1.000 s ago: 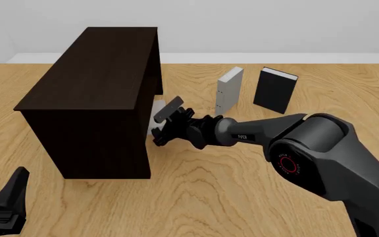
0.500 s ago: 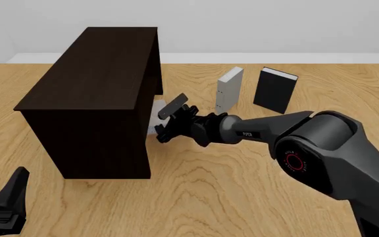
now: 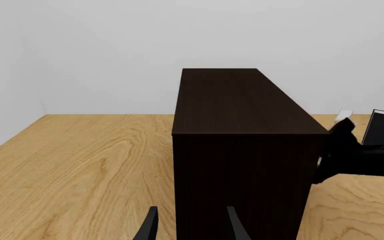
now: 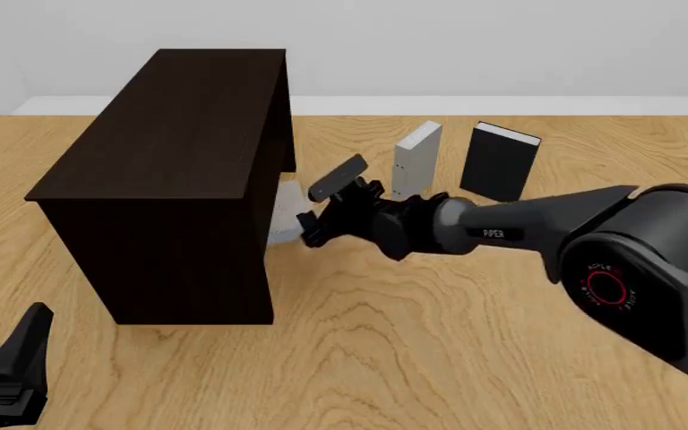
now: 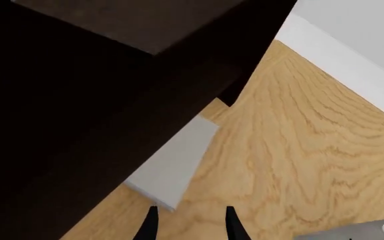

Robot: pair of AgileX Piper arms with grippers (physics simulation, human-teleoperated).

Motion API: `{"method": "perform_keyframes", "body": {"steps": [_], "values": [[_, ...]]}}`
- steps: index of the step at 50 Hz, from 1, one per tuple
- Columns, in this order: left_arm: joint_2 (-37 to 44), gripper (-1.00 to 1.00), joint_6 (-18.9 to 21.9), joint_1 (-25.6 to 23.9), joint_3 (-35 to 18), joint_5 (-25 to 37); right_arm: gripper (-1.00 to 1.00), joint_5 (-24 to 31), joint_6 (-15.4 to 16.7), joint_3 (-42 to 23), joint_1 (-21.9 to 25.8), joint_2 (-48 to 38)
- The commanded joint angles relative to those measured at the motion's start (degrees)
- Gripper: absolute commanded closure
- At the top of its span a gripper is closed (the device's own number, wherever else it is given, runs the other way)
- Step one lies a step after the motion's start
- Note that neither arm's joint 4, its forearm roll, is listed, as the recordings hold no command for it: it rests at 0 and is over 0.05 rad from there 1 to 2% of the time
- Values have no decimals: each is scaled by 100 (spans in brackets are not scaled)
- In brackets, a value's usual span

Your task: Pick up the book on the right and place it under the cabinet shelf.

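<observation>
Under the cabinet shelf (image 4: pixel 176 170), flat pale grey book (image 5: pixel 172 167) half out on bare table (image 4: pixel 440 358), right end effector (image 4: pixel 326 208) just beside it, spread empty, left end effector (image 3: pixel 188 227) parted, empty.

cabinet shelf (image 4: pixel 176 152): dark brown, almost black, faint wood grain
book (image 5: pixel 175 162): plain light grey cover, no pattern
slimmer book (image 4: pixel 416 161): light grey, white page edges
black book (image 4: pixel 500 161): black cover, thin pale edge along top
table (image 4: pixel 440 358): light tan wood, wavy brown grain lines
right gripper (image 4: pixel 334 208): black, one grey finger pad
right arm (image 4: pixel 607 260): dark grey, red ring mark, small white lettering
left gripper (image 3: pixel 188 227): black fingers
wall (image 3: pixel 145 45): plain pale grey-white
</observation>
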State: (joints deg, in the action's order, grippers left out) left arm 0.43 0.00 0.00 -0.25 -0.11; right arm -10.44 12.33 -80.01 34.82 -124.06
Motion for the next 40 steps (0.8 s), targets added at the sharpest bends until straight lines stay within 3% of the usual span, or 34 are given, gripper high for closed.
{"method": "perform_keyframes", "body": {"steps": [1, 19, 40], "values": [[0, -100, 0, 0, 0, 0, -100, -151, -98, 582, -39, 696], [0, -100, 0, 0, 0, 0, -100, -403, -169, 1481, -137, 1966], [0, -100, 0, 0, 0, 0, -100, -423, -253, 1853, -109, 2750]]}}
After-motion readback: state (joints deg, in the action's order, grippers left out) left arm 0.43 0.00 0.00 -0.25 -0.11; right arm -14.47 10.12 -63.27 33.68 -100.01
